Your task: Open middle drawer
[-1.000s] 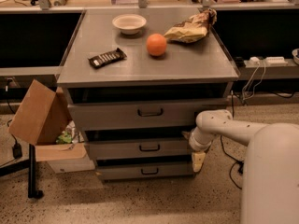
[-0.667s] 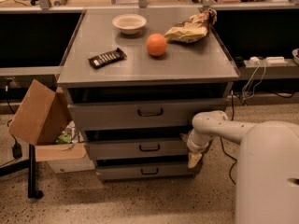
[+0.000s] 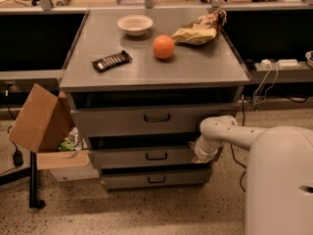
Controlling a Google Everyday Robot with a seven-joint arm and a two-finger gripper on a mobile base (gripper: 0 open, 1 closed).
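The middle drawer (image 3: 146, 156) is a grey metal front with a small dark loop handle (image 3: 156, 155) at its centre, set between the taller top drawer (image 3: 146, 119) and the slim bottom drawer (image 3: 151, 179). It stands out a little from the cabinet, with a dark gap above it. My gripper (image 3: 200, 153), at the end of the white arm (image 3: 230, 133), is at the right end of the middle drawer's front, well to the right of the handle. It seems to touch the front.
On the cabinet top (image 3: 195, 70) lie a white bowl (image 3: 135, 24), an orange (image 3: 163, 47), a crumpled chip bag (image 3: 199, 29) and a dark snack bar (image 3: 112, 60). A cardboard box (image 3: 41, 124) and a black stand leg (image 3: 33, 180) are on the left. Cables (image 3: 259, 89) hang on the right.
My arm and white body have shifted slightly left, bringing the gripper a little closer along the middle drawer's right end. The drawers look unmoved.
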